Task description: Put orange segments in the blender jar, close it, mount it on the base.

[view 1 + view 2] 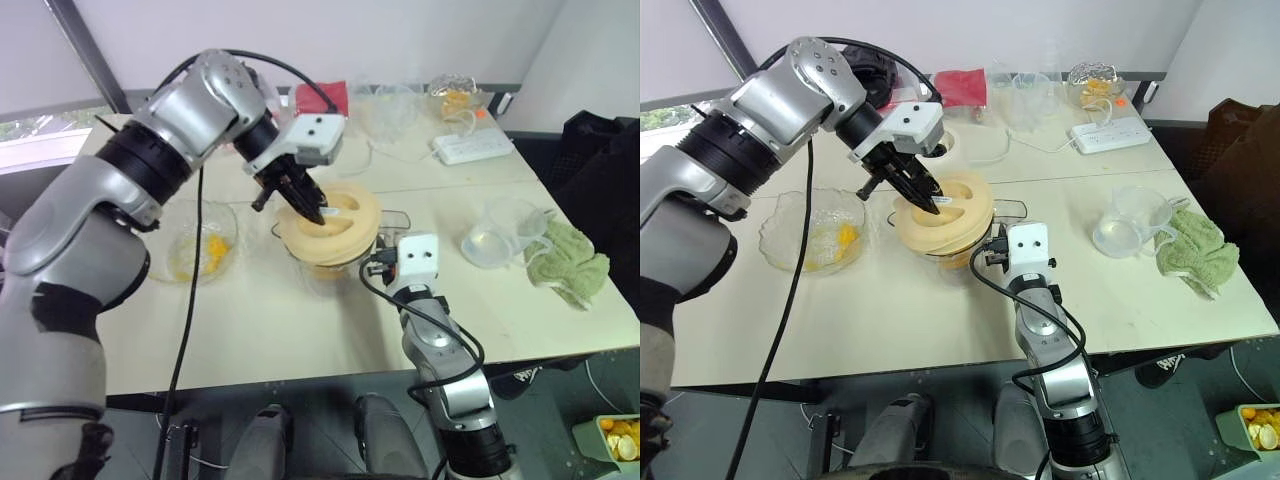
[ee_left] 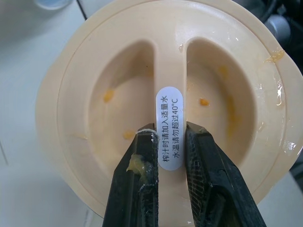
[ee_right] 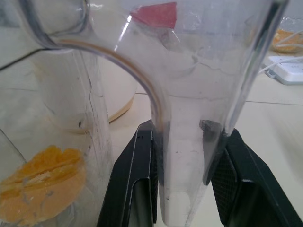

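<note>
Blender jar [image 1: 958, 250] stands mid-table, near edge side, mostly hidden under the pale-yellow lid [image 1: 335, 225], which sits tilted on its rim, not seated flat. Left pincer [image 2: 165, 156] comes down from the far left and is clenched on the lid's central ridge, one finger in each recess either side of the white label [image 2: 169, 126]; pulp smeared on one finger. Right pincer [image 3: 182, 165] reaches in level from the near side and is grasping the jar's clear handle [image 3: 189, 142], fingers closed on both sides of it. Orange segments [image 3: 40, 184] lie at the jar's bottom, seen through the wall. Left of the jar, just beside it, a crinkled glass bowl [image 1: 790, 225] holds a few more orange bits [image 1: 845, 236]. Base [image 1: 940, 145] sits on the table beyond the jar, partly hidden by the left wrist. To the right: a clear measuring jug [image 1: 1130, 220] and, touching it, a green cloth [image 1: 1198, 252]. Far right on the table: white power strip [image 1: 1110, 133].
</note>
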